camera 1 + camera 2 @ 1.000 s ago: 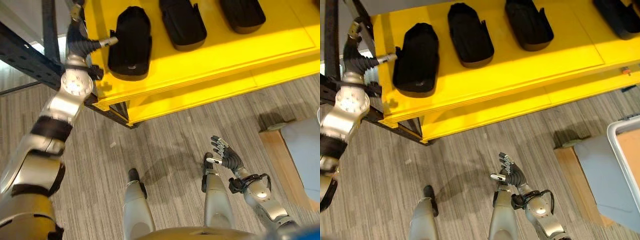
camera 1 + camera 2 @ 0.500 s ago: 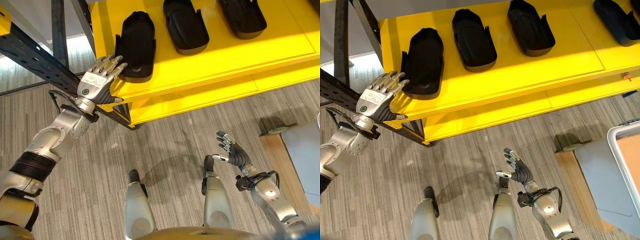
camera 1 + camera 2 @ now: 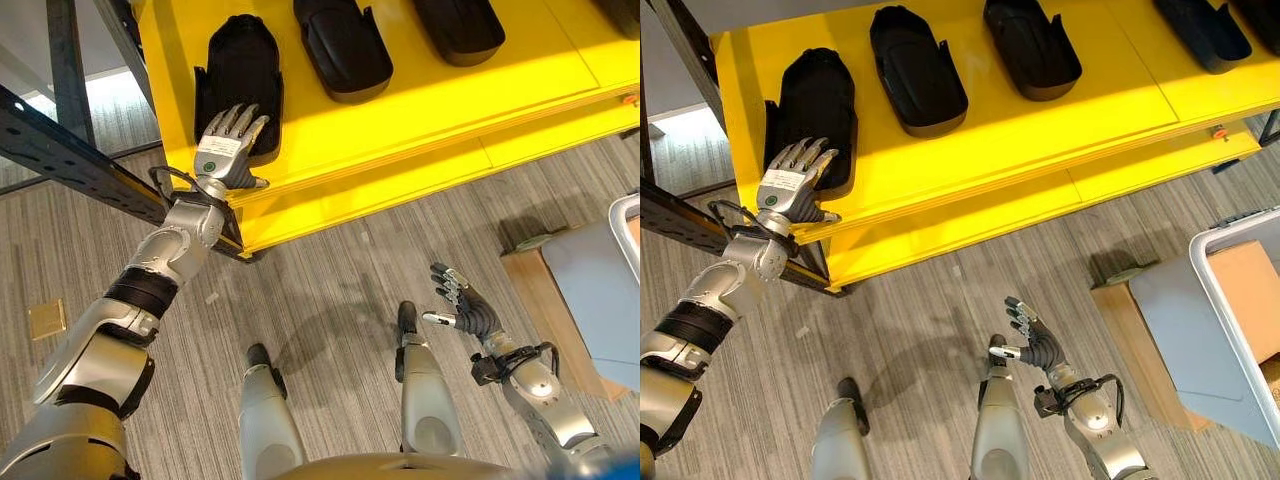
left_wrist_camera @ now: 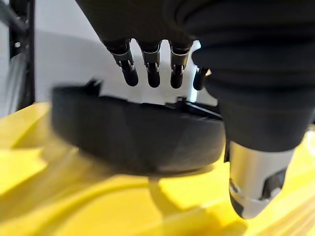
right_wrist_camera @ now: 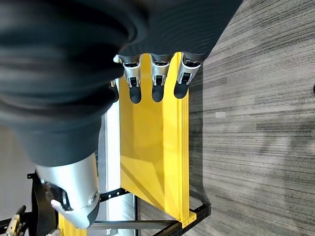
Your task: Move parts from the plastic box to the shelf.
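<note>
left hand [image 3: 228, 152] is at the near end of the black part [image 3: 240, 72], fingers straight.

Grey striped carpet floor [image 3: 330, 290]; wooden pallet [image 3: 1130, 330] at right; dark steel beam [image 3: 70, 160]

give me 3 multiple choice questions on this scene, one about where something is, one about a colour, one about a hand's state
1. Where is the left hand?
A. at the near end of the leftmost black part on the shelf
B. inside the plastic box
C. flat on the floor

2. What colour is the shelf surface?
A. blue
B. yellow
C. white

3. How is the right hand?
A. shut on a black part
B. open and holding nothing
C. curled round a shelf post

Answers:
1 A, its straight fingers lie by that part's near end.
2 B, the boards are bright yellow.
3 B, its fingers are spread above the floor, holding nothing.
</note>
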Available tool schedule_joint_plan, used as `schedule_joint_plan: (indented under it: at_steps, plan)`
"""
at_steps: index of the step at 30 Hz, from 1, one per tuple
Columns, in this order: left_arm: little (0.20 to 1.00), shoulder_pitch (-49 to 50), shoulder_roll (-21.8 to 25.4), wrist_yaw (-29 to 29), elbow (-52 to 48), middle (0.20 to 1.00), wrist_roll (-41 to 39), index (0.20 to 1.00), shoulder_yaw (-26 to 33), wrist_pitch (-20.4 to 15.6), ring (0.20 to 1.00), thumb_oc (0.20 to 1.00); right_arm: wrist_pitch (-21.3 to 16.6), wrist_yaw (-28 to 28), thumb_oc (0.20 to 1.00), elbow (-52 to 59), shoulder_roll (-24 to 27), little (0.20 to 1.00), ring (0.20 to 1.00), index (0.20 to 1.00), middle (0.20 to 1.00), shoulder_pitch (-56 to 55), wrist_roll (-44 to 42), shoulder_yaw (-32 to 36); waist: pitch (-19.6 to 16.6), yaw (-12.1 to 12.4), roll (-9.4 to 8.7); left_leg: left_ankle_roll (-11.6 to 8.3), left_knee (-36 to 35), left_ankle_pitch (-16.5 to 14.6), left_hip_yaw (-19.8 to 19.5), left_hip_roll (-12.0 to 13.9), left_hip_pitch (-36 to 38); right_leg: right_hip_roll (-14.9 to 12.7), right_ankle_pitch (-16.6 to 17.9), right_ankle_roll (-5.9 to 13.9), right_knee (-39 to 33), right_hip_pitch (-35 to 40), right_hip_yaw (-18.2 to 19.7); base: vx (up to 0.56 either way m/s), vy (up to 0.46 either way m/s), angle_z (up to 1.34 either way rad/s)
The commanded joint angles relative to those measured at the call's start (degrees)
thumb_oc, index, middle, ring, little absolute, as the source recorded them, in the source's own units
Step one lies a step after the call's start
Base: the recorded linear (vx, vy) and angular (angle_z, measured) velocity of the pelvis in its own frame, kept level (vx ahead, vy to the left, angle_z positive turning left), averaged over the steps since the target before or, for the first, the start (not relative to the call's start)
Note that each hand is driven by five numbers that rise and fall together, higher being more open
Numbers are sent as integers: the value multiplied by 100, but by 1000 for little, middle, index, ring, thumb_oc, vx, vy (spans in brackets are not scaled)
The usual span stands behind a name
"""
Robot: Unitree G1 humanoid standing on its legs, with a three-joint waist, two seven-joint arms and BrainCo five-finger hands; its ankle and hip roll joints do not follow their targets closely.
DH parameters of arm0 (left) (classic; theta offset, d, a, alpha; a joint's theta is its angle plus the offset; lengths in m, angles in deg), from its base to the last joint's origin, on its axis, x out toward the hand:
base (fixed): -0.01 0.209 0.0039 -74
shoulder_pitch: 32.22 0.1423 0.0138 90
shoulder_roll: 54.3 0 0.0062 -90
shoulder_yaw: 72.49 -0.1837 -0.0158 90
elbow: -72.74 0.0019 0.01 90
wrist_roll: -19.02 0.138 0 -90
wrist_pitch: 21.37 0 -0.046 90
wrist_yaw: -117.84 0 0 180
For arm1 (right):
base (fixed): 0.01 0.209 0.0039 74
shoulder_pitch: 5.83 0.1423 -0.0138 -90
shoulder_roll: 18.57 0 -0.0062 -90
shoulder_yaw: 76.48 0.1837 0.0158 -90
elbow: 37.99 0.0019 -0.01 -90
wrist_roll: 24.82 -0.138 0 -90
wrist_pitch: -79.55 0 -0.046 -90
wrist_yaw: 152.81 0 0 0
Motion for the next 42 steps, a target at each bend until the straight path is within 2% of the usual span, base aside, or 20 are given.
schedule_joint_plan:
  at_steps: [1, 7, 15, 19, 23, 25, 29, 30, 33, 34, 35, 36, 37, 38, 41, 42]
  plan:
    - [1000, -264, 228, -123, 138, 1000, -208, 1000, 17, 100, 1000, 1000, -155, 13, 1000, 358, 87, 1000, 1000, 1000, 1000, -70, 61, 224, -196, 126, -12, 262, -593, 715, -227, -277, 86, 237, -684, -83, 1172, -91, 254, 0, 0, 0]
    - [1000, -484, 149, -128, 712, 1000, -530, 1000, -44, 152, 1000, 1000, -149, 51, 1000, 373, 133, 1000, 1000, 1000, 1000, -132, 27, 213, -198, 90, -20, 261, -544, 727, -229, -282, -11, 238, -656, -88, 1201, -174, 272, 0, 3, -2]
    - [1000, -1146, -14, -54, 1502, 1000, -802, 1000, -506, 164, 1000, 1000, -171, 107, 1000, 376, 232, 1000, 1000, 1000, 1000, -188, -37, 180, -209, 11, -45, 262, -492, 738, -217, -287, -101, 250, -636, -85, 1226, -255, 301, 0, 0, 0]
    - [1000, -1494, -166, 9, 1796, 1000, -871, 1000, -773, 161, 1000, 1000, -183, 120, 1000, 376, 264, 1000, 1000, 1000, 1000, -213, -55, 164, -219, -24, -60, 263, -468, 737, -214, -279, -137, 253, -635, -83, 1243, -290, 320, 0, 0, 0]
    - [1000, -1973, -512, 148, 2295, 1000, -1064, 1000, -1038, 196, 1000, 1000, -142, 147, 1000, 381, 327, 1000, 1000, 1000, 1000, -205, -98, 126, -223, -103, -69, 266, -417, 732, -202, -261, -193, 263, -615, -75, 1269, -371, 350, 0, 0, 0]
    - [1000, -2040, -576, 157, 2400, 1000, -1147, 1000, -1045, 193, 1000, 1000, -135, 153, 1000, 379, 332, 1000, 1000, 1000, 1000, -208, -109, 118, -223, -113, -76, 269, -412, 728, -200, -259, -196, 272, -612, -76, 1270, -387, 367, 7, -2, 2]
    - [1000, -2258, -827, 296, 2936, 1000, -1724, 1000, -927, 173, 1000, 1000, -89, 205, 1000, 378, 338, 1000, 1000, 1000, 1000, -262, -167, 90, -230, -166, -90, 279, -388, 719, -182, -241, -213, 288, -599, -78, 1281, -445, 416, 9, -3, 3]
    - [1000, -2280, -916, 403, 3115, 1000, -2093, 1000, -788, 149, 1000, 1000, -63, 224, 1000, 385, 334, 1000, 1000, 1000, 1000, -282, -196, 94, -236, -183, -94, 281, -379, 721, -179, -238, -221, 297, -595, -79, 1288, -464, 437, 18, 1, -6]
    - [1000, -2352, -940, 522, 3288, 1000, -2372, 1000, -694, 152, 1000, 1000, -29, 258, 1000, 351, 309, 1000, 1000, 1000, 1000, -295, -239, 81, -248, -203, -92, 278, -350, 713, -167, -225, -240, 314, -603, -80, 1307, -481, 442, 48, -2, 0]
    - [1000, -2353, -955, 602, 3408, 1000, -2583, 1000, -594, 162, 1000, 1000, -9, 290, 1000, 332, 280, 1000, 1000, 1000, 1000, -324, -263, 59, -276, -215, -74, 236, -301, 532, -185, -208, -171, 325, -775, -49, 1390, -436, 466, 35, -6, 3]
    - [1000, -2381, -950, 625, 3448, 1000, -2641, 1000, -566, 172, 1000, 1000, -1, 294, 1000, 330, 274, 1000, 1000, 1000, 1000, -330, -278, 62, -275, -221, -88, 270, -359, 709, -163, -219, -229, 319, -610, -82, 1319, -487, 460, 48, -9, -7]
    - [1000, -2373, -962, 650, 3561, 1000, -2833, 1000, -466, 180, 1000, 1000, 16, 317, 1000, 318, 270, 1000, 1000, 1000, 1000, -361, -291, 53, -291, -221, -90, 263, -367, 706, -166, -217, -220, 321, -615, -81, 1314, -481, 462, 38, -13, -5]
    - [1000, -2383, -972, 692, 3580, 1000, -2944, 1000, -429, 172, 1000, 1000, 29, 324, 1000, 311, 263, 1000, 1000, 1000, 1000, -373, -305, 50, -308, -219, -73, 222, -304, 518, -187, -205, -154, 332, -793, -51, 1397, -424, 472, 120, -11, 15]
    - [1000, -2407, -974, 708, 3615, 1000, -3028, 1000, -401, 167, 1000, 1000, 38, 335, 1000, 307, 256, 1000, 1000, 1000, 1000, -373, -319, 46, -311, -220, -73, 220, -287, 516, -186, -202, -160, 329, -793, -52, 1411, -430, 471, 111, -9, 11]
    - [1000, -2428, -964, 720, 3672, 1000, -3177, 1000, -343, 172, 1000, 1000, 68, 359, 1000, 285, 235, 1000, 1000, 1000, 1000, -402, -347, 28, -334, -226, -73, 212, -304, 525, -198, -204, -159, 334, -789, -55, 1397, -420, 470, -12, -6, -16]
    - [1000, -2454, -950, 722, 3669, 1000, -3207, 1000, -344, 170, 1000, 1000, 74, 370, 1000, 295, 237, 1000, 1000, 1000, 1000, -402, -350, 30, -330, -227, -83, 248, -360, 701, -180, -216, -219, 326, -620, -85, 1324, -471, 465, -63, -8, -7]
